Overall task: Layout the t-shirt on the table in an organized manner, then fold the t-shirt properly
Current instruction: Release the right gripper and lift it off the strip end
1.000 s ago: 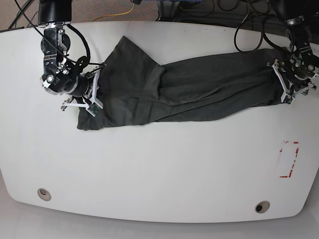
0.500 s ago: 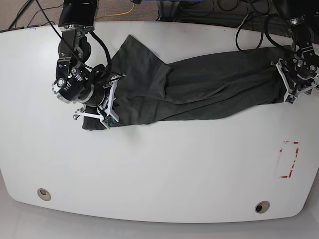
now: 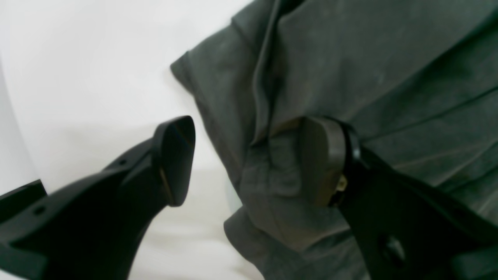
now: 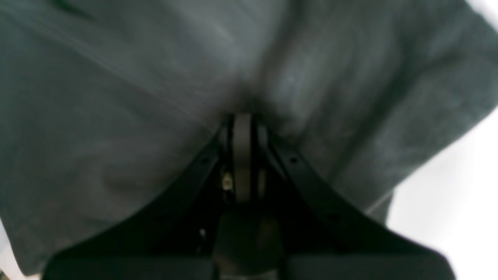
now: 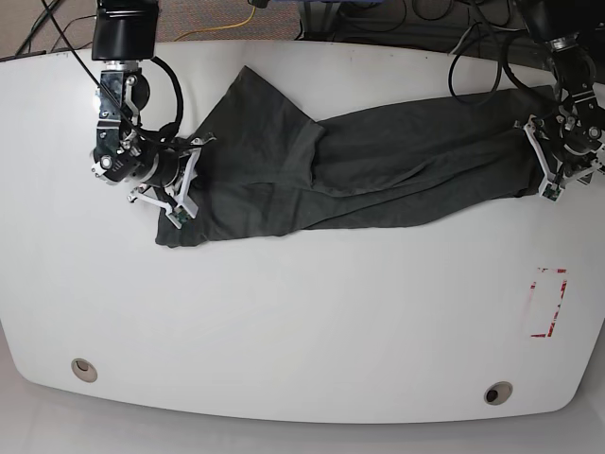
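The right gripper (image 4: 243, 128) has its 2 fingers pressed together, pinching a fold of the t-shirt (image 5: 378, 165) at the cloth's end on the base view's right. The left gripper (image 3: 249, 163) stands spread wide, 1 pad (image 3: 321, 163) resting on the shirt's edge, the other over bare table (image 5: 302, 312), gripping nothing. The charcoal t-shirt lies bunched and stretched lengthwise across the far half of the white table.

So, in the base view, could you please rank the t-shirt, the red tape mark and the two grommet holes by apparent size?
1. t-shirt, by far the largest.
2. red tape mark.
3. left grommet hole and right grommet hole: they look alike, so I won't rank them.
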{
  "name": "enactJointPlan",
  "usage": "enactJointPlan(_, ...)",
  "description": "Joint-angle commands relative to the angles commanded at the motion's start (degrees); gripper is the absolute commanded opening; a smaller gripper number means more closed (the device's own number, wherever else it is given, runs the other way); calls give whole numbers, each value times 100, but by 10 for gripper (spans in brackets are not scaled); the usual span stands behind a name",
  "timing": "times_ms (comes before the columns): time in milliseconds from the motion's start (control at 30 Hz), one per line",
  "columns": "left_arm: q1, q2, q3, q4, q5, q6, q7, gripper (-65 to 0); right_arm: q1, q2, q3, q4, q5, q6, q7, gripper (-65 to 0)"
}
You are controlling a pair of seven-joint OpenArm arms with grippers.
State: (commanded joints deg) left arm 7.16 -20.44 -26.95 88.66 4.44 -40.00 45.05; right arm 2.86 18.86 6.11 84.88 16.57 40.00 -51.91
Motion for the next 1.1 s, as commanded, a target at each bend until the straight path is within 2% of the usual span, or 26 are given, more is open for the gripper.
enactJointPlan(333,0,-18,9,-88,9,0,-9,-253,255,659,0,-1301,0,0,862,-634)
enactJointPlan(433,0,-167,35,-246,0,0,-9,-253,255,818,0,-1398,0,0,967,-634)
enactJointPlan(700,-26,-281,299,-457,9,0,-299,-253,202,941,26,-1398,-9,0,967,-634)
enactJointPlan(967,-35,-281,281,-404,18,0,-316,-253,114,941,44,-1143,0,0,941,-634)
enactJointPlan(1100,-44,-281,273,-167,18,0,-299,-253,88,932,53,-782,9,0,642,-634)
